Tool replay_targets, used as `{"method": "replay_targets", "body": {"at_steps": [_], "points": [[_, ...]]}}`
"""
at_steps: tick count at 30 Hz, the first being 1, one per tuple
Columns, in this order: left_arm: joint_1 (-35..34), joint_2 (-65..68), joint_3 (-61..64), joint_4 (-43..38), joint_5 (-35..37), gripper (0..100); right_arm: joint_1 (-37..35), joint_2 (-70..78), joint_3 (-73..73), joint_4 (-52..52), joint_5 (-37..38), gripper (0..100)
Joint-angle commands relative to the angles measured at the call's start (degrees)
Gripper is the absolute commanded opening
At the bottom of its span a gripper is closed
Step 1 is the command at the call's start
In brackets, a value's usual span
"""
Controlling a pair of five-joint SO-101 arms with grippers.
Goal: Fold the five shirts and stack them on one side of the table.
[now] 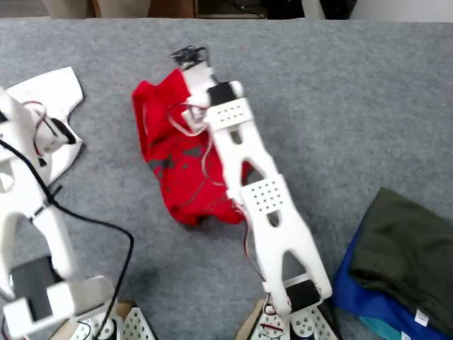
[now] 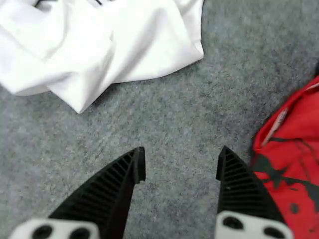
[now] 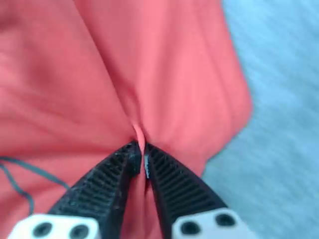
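A crumpled red shirt (image 1: 177, 159) lies in the middle of the grey table. My right gripper (image 3: 140, 152) is shut on a pinched fold of the red shirt (image 3: 99, 74); in the high view the right gripper (image 1: 190, 57) sits at the shirt's far edge. A white shirt (image 1: 53, 106) lies at the far left, spread unevenly. My left gripper (image 2: 180, 164) hangs open above bare table, between the white shirt (image 2: 99, 40) and the red shirt (image 2: 289, 149), with nothing between its fingers. At the right front, a dark green shirt (image 1: 410, 248) lies folded on a blue one (image 1: 368, 301).
The grey felt table (image 1: 340, 92) has free room at the far right and at the front between the arms. A black cable (image 1: 92, 223) runs from the left arm across the table near its base. A teal edge (image 1: 386, 327) peeks from under the blue shirt.
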State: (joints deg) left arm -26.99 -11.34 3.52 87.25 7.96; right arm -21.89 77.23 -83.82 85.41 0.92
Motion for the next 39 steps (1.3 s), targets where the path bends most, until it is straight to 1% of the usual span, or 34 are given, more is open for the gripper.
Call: {"method": "replay_targets", "body": {"at_steps": [1,3,7,11,14,20,24,30,32,33,37,39], "points": [[0.88,-5.58,7.82,-4.04,-0.26,24,7.87,-1.01,-3.74,3.25,0.0,0.5],[2.02,-6.29,10.9,-4.04,-0.35,24,11.91,-1.19,-4.44,4.48,0.79,0.5],[5.54,-6.73,14.51,-4.04,-0.35,24,19.12,-1.19,-6.29,7.74,5.54,0.5],[9.58,-6.64,15.82,-4.04,-0.09,24,25.27,-1.1,-9.71,13.45,9.41,0.5],[12.22,-6.64,15.82,-4.04,0.09,24,29.23,-1.1,-11.03,16.44,14.33,0.5],[17.49,-6.73,15.82,-4.04,0.18,24,37.85,-1.19,-11.38,16.62,23.03,0.9],[21.01,-6.46,15.82,-4.04,0.18,24,42.95,-1.01,-11.3,16.62,31.12,0.9],[28.4,-6.2,15.82,-4.84,0.35,24,48.4,-1.19,-11.38,16.62,36.22,1.0],[31.65,-6.2,16.62,-8.0,2.55,24,49.27,-1.27,-11.47,16.62,37.54,4.4],[33.32,-6.2,17.23,-10.37,3.96,24,49.63,-1.36,-11.74,16.62,37.89,8.2],[39.91,-5.32,20.4,-21.01,8.09,24,50.77,-3.91,-11.74,16.62,37.89,30.6],[42.55,-2.59,21.45,-26.55,10.29,24,51.03,-5.58,-11.82,16.62,37.89,38.8]]}}
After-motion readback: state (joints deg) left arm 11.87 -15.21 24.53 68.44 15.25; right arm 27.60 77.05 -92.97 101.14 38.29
